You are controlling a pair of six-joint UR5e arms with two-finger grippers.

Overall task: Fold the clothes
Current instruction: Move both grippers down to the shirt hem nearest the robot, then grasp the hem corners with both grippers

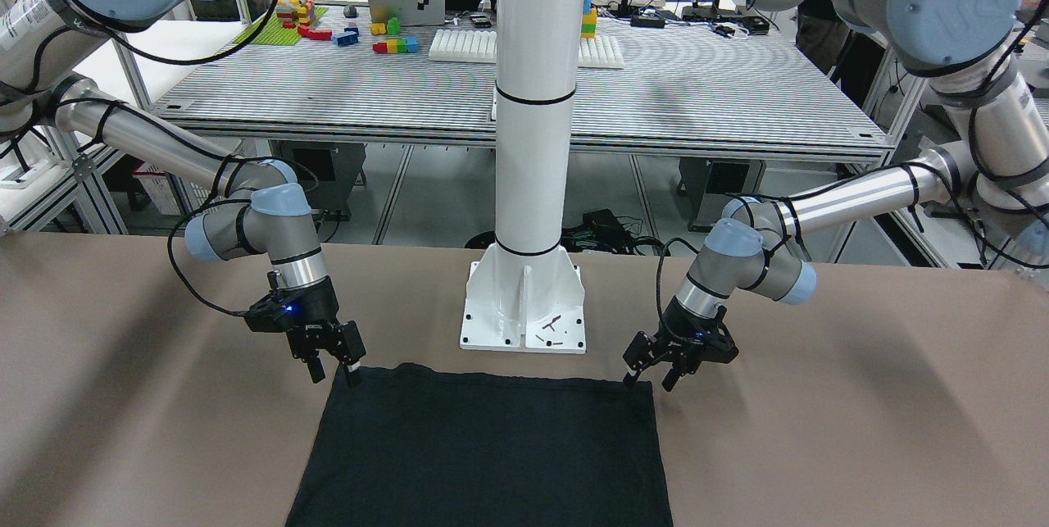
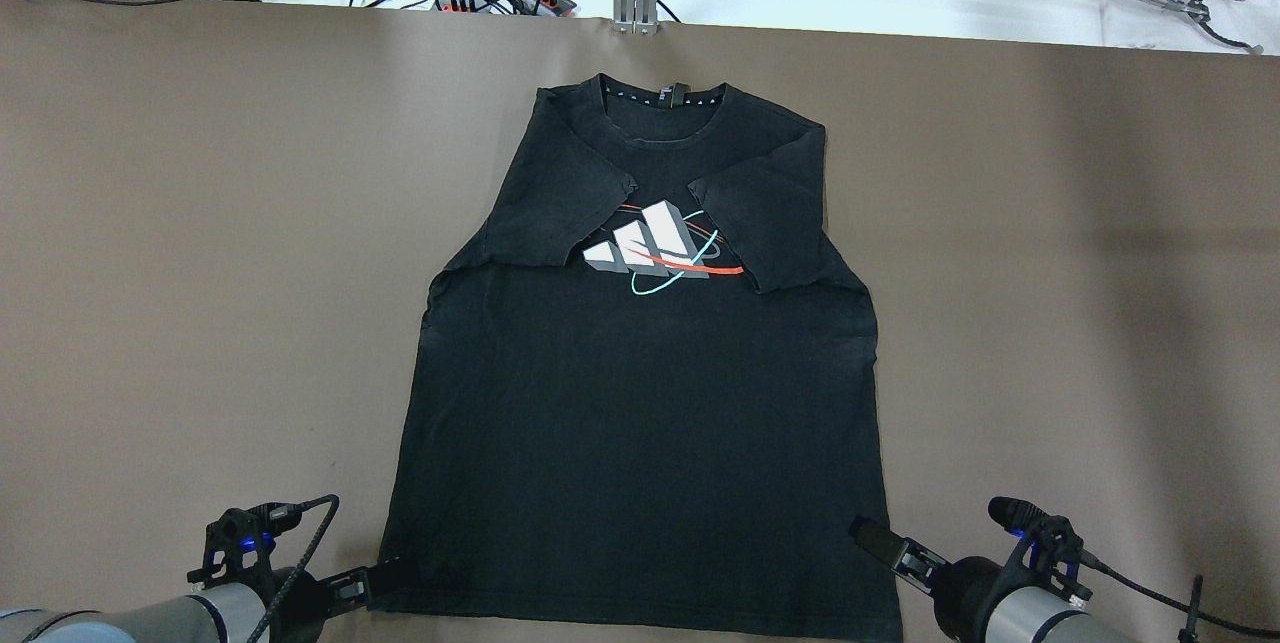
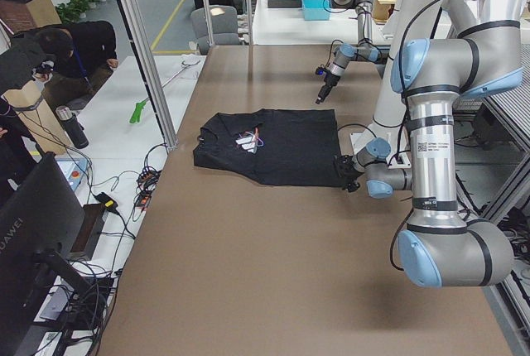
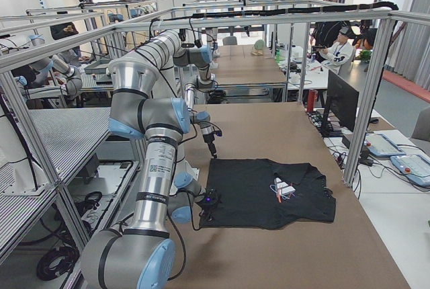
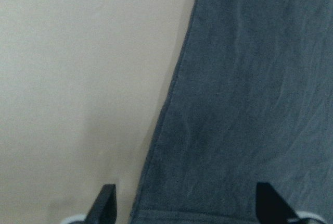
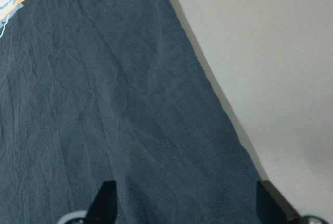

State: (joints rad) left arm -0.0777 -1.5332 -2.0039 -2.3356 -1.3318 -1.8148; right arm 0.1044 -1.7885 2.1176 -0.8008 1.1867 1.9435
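A black T-shirt (image 1: 483,445) is seen laid flat and face up on the brown table (image 2: 200,223), with its bottom hem turned toward the robot. Its sleeves (image 2: 560,203) are already folded in over the printed logo (image 2: 655,248). The left gripper (image 1: 649,379) and the right gripper (image 1: 334,373) are held low at the two hem corners. The fingers of each are spread apart, with nothing yet caught between them. In both wrist views one fingertip is set over cloth and the other at or beyond the side edge. Trouble is judged most likely at the pinch. If the fingers are closed too high, only the top layer may be taken, or the thin cloth missed altogether. If one corner is gripped and the other lost, the hem would be dragged askew and the tucked sleeves could be shaken open.
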